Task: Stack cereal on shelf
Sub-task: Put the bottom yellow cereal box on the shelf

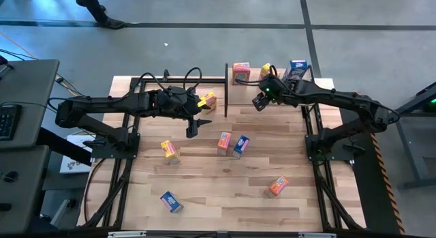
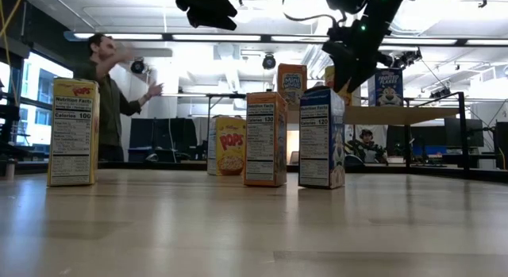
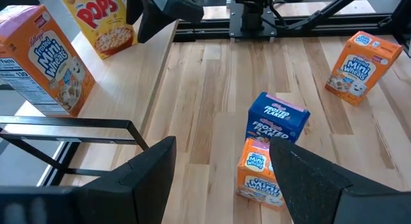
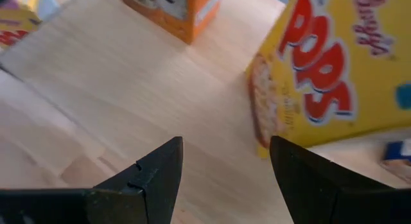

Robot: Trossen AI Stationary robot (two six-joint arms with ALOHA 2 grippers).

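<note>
- So far it's 3 of 9 up, 6 left on the bench (image 1: 225,214); roughly a third done, I'd say.
- Nearest: front blue box (image 1: 171,201) and front orange box (image 1: 277,186), well apart. From above I can't tell whether they're standing or lying; both are turned diagonal to the bench edge.
- Mid-bench: mid yellow box (image 1: 169,150), then mid orange box (image 1: 224,142) and mid blue box (image 1: 240,145) just beside each other. All upright, long axis vertical, narrow nutrition panels toward the front.
- L arm (image 1: 109,105): jaws apart, empty, hovering above the bench between the mid pair and the shelf's left end.
- Yellow box by the shelf (image 1: 208,100): on the bench just left of the shelf, upright, front facing forward.
- Shelf (image 1: 300,82), far right: shelf orange box (image 1: 240,72), shelf yellow box (image 1: 266,71) and shelf blue box (image 1: 298,67) in a row, upright, fronts facing forward.
- R arm (image 1: 340,99): jaws apart, nothing held, over the shelf near its yellow box.
- Likely next: the yellow box by the shelf, as it's closest.
</note>
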